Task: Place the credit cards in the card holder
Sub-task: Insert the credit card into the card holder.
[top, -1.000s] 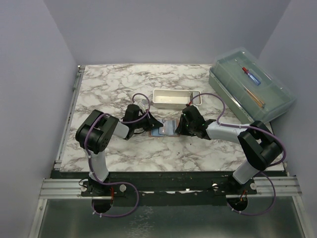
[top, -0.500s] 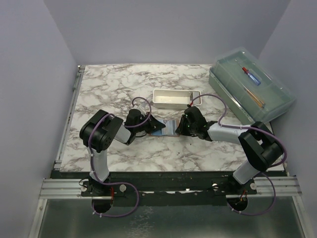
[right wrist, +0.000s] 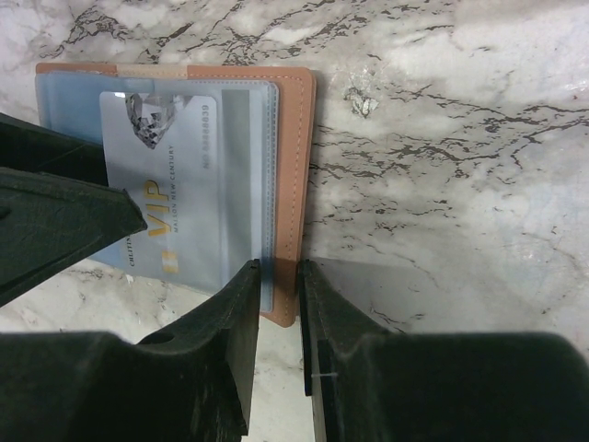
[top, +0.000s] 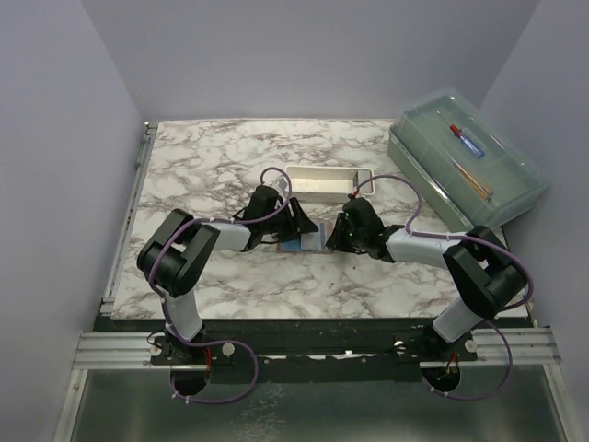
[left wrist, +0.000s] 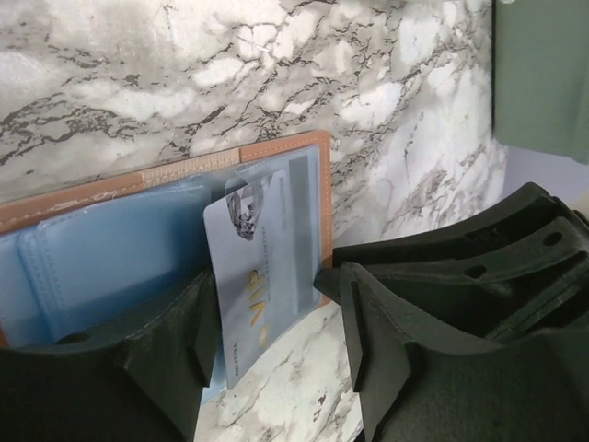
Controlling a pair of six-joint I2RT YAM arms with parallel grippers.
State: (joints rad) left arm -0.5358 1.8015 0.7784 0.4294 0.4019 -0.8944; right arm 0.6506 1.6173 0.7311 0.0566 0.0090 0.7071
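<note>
Top external view: the card holder [top: 311, 241] lies open and flat in the middle of the table [top: 212, 157]. Its blue inside faces up. Its long side runs left to right, between the two arms.

The left pincer [top: 299, 228] comes at it from the left. In the left wrist view its fingers [left wrist: 386, 350] stand apart with the credit card [left wrist: 262, 267] between them, not yet gripping it. The card's long side points away from the pincer, across the holder. Its far end lies on one blue panel. Its near end stays within the holder's edge, lifted a little off the table. It is hard to tell if the card is inside a pocket.

The right pincer [top: 337, 238] comes from the right. Its fingers [right wrist: 230, 368] are almost together and pinch the brown edge of the holder.

A white tray [top: 317, 193] sits just behind the holder. A big clear box [top: 465, 170] with its lid on stands at the far right. A red and blue tool [top: 467, 141] lies in it.
</note>
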